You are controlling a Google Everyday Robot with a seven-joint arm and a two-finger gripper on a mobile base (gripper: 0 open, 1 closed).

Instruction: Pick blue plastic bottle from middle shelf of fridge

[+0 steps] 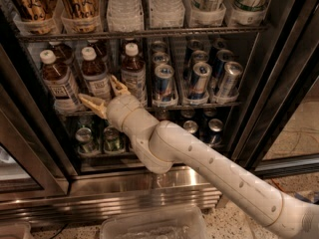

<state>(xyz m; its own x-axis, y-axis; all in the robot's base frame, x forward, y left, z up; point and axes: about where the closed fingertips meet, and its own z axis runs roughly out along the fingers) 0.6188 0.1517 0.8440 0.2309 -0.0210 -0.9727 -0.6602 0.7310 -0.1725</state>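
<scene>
Several small blue plastic bottles with white caps and dark drink stand on the left of the middle shelf (199, 104) of the fridge (281, 78). The front three are a left bottle (57, 81), a middle bottle (94, 73) and a right bottle (133, 71). My gripper (104, 94) is open at the shelf's front rail. Its tan fingers (91, 103) are spread just below and in front of the middle bottle, one on each side of it. It holds nothing. My white arm reaches in from the lower right.
Blue-and-silver cans (199, 78) fill the right of the same shelf. More cans (84, 139) stand on the shelf below, and water bottles (164, 4) on the one above. A ribbed steel base (149, 193) and a clear bin (154, 225) lie below.
</scene>
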